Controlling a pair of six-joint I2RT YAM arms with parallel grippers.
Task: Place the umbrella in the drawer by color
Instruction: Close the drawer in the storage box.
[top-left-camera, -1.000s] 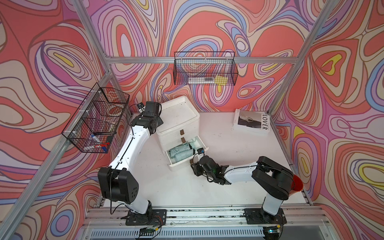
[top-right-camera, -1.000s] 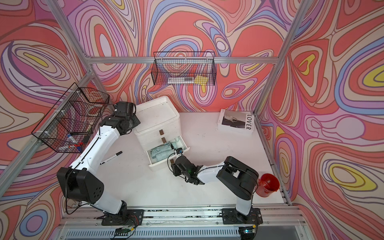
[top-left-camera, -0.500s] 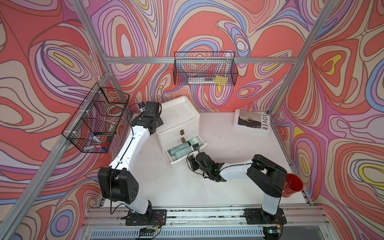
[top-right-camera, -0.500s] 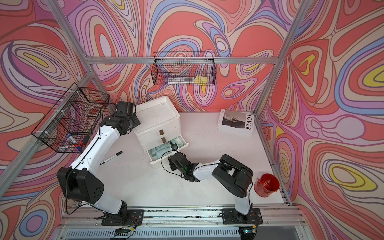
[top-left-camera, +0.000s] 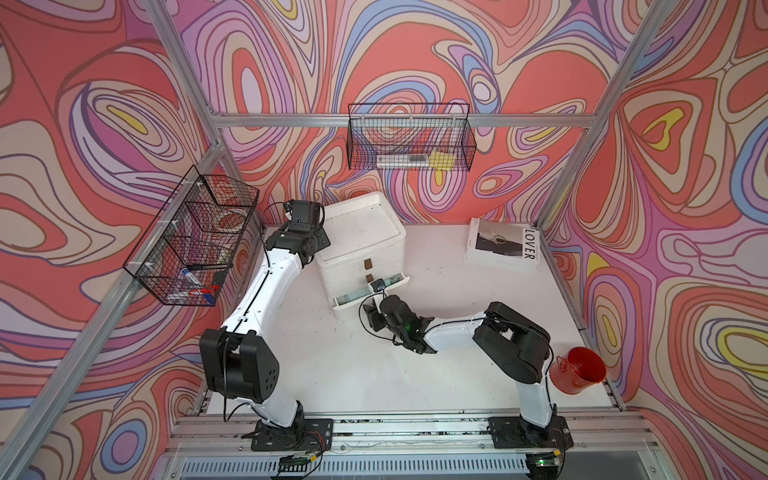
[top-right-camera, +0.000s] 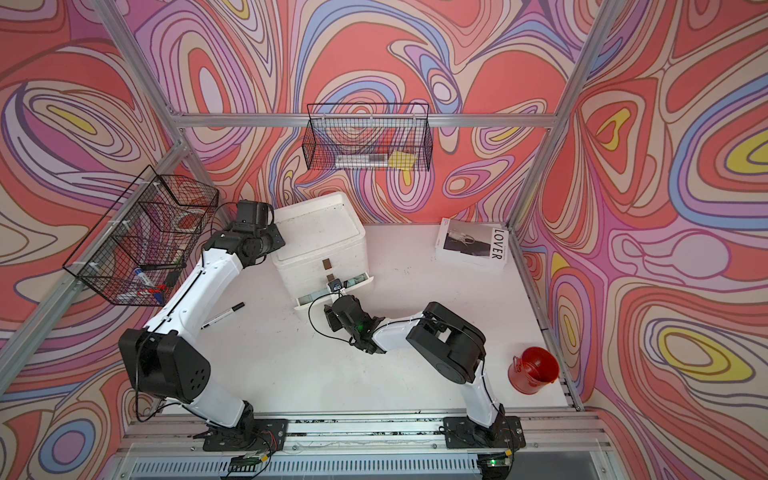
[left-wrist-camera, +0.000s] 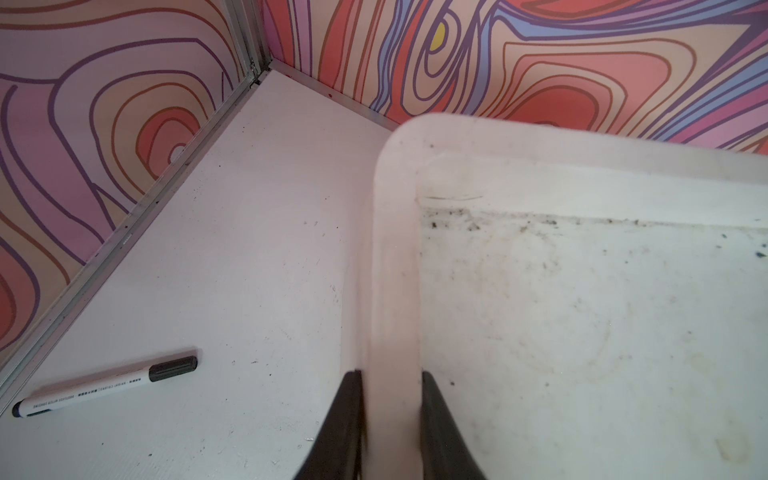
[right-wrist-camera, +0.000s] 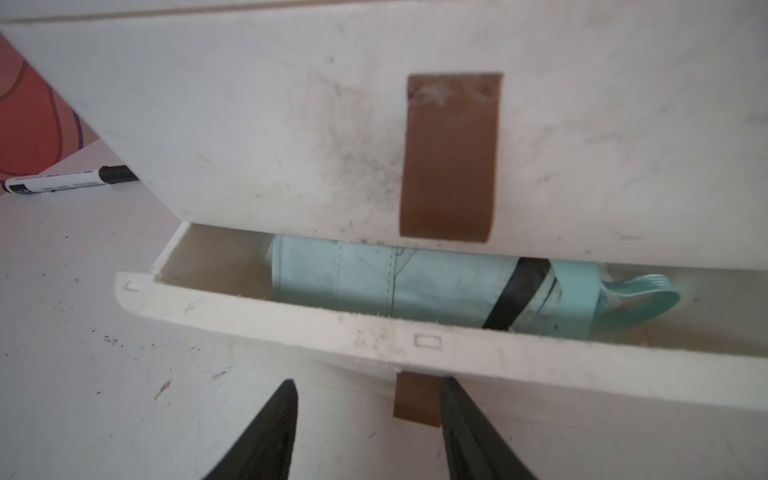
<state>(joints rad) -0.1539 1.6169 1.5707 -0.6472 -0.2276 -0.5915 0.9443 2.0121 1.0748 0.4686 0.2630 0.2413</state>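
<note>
Although the bottom drawer (top-left-camera: 347, 305) stands only part open in both top views, the mint umbrella (top-left-camera: 353, 296) shows inside it as a thin strip, its long axis running along the drawer's front. My right arm reaches to that front; my left arm bends to the left edge of the white drawer unit (top-left-camera: 365, 224). In a top view a pen (top-right-camera: 222, 316) lies on the table (top-right-camera: 291, 365) beside my left arm. A book (top-left-camera: 505, 245) at the back right and a red bucket (top-left-camera: 577, 370) at the front right sit well apart from the drawers.

From my left wrist I see my left gripper (left-wrist-camera: 392, 415) clamped narrow on the unit's raised rim, one finger on each side.

From my right wrist I look into the drawer. The folded umbrella lies flat, its strap loop pointing away from the pen's side, and the drawer above overhangs much of it. My right gripper (right-wrist-camera: 370, 415) stands parted and empty before the drawer front, with a brown tape tab (right-wrist-camera: 415, 399) between its fingers.
</note>
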